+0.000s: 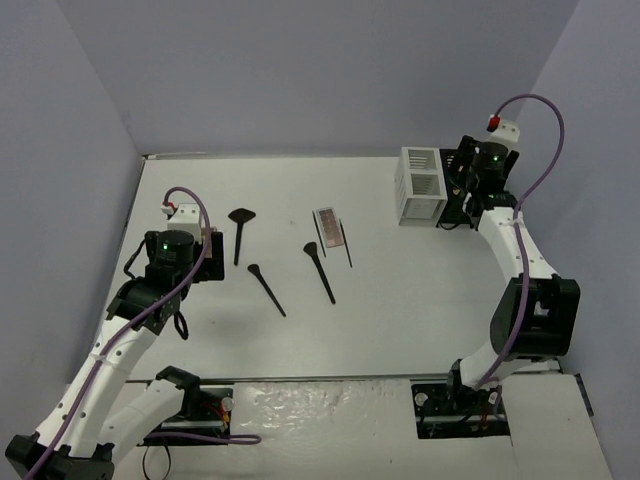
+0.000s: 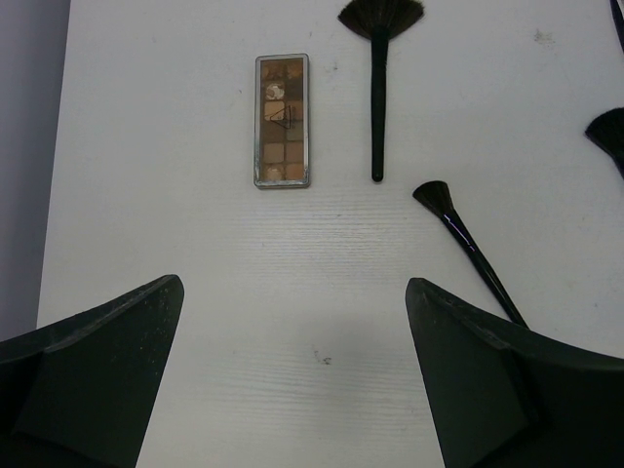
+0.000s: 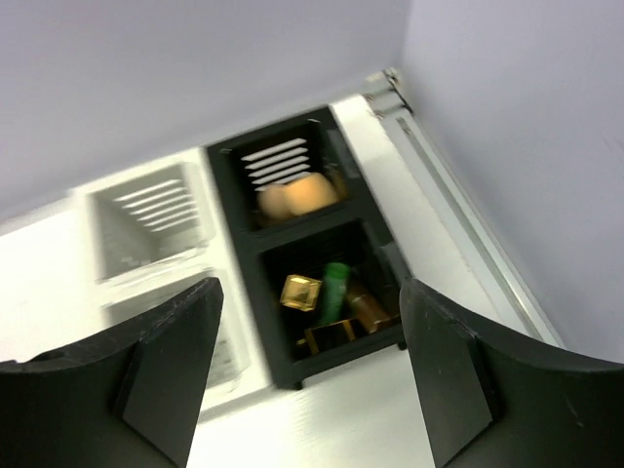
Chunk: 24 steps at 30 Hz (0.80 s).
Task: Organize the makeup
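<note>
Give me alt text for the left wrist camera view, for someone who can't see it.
A rectangular palette of brown shades lies flat on the white table, with a black fan brush beside it on the right and a second black brush lower right. The left gripper frames the bottom edge, its jaws open and holding nothing.

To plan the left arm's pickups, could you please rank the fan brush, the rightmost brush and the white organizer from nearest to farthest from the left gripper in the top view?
1. fan brush, just to the right of the left gripper.
2. rightmost brush, in the middle of the table.
3. white organizer, far right, at the back.
</note>
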Available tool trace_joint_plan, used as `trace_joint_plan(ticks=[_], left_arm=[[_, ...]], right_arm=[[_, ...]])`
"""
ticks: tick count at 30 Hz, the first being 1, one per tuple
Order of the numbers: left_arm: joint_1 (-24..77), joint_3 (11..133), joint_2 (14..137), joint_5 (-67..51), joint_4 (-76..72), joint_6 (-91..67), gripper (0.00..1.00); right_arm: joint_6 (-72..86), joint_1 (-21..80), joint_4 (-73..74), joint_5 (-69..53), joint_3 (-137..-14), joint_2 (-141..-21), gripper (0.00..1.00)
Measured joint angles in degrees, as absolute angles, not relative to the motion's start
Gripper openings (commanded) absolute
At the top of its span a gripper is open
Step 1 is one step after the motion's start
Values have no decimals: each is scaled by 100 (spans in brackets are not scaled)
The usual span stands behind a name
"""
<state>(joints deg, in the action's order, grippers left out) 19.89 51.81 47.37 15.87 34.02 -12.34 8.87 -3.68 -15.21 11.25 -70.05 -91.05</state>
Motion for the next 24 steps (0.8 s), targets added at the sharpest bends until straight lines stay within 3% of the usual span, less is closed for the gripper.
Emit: trace_joint_plan(ticks=[10,24], left_arm=[[1975,5181,4750,1586,3404,-1236,97],[1936,5181,4931,1586,3406,-1243,97]], right_arm=[[762,1500,-835,476,-6904,-8075,74],[1262,3461,-454,316,-5667,-8745,73]])
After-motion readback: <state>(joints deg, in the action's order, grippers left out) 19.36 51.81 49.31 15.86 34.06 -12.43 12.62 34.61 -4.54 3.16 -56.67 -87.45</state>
